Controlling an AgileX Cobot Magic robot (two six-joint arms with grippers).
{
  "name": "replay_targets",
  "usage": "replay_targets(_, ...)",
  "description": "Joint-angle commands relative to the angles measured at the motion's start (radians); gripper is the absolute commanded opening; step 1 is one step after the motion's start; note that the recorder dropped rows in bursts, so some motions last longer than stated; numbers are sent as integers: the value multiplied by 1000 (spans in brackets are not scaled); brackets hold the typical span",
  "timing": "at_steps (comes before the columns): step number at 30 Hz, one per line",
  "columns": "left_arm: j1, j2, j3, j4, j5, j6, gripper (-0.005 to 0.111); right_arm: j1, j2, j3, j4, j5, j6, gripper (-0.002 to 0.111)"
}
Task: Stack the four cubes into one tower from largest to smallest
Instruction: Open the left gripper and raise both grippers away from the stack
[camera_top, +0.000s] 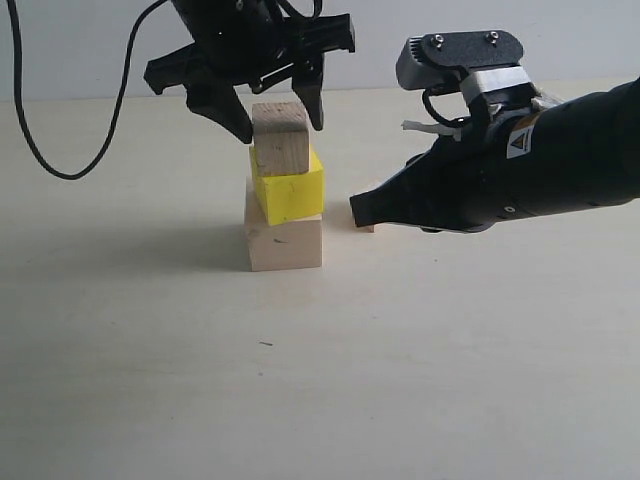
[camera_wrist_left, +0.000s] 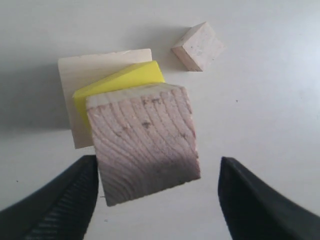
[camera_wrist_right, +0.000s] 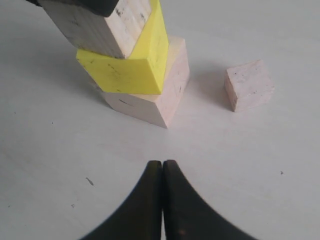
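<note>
On the bench (camera_top: 400, 380) the large wooden cube (camera_top: 285, 245) carries the yellow cube (camera_top: 290, 190), and the medium wooden cube (camera_top: 281, 140) sits on top, a little turned. The left gripper (camera_top: 279, 127) has its jaws apart, one on each side of this top cube. The small wooden cube (camera_wrist_right: 248, 85) lies on the bench near the tower. The right gripper (camera_wrist_right: 162, 170) is well above the bench, its jaws together.

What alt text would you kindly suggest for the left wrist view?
A medium wooden cube tops a yellow cube on a large wooden cube, framed by the open left gripper. The smallest cube lies apart on the table.
</note>
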Motion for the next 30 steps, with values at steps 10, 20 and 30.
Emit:
replay_targets(10, 0, -14, 0, -8, -2, 4, 66, -5, 3, -9, -9, 9, -14, 0)
replay_targets(20, 4, -81, 0, 64, -2, 13, 61, -5, 3, -9, -9, 15, -14, 0)
replay_targets(30, 4, -154, 14, 128, -2, 140, 0, -143, 78, -9, 8, -67, 8, 0)
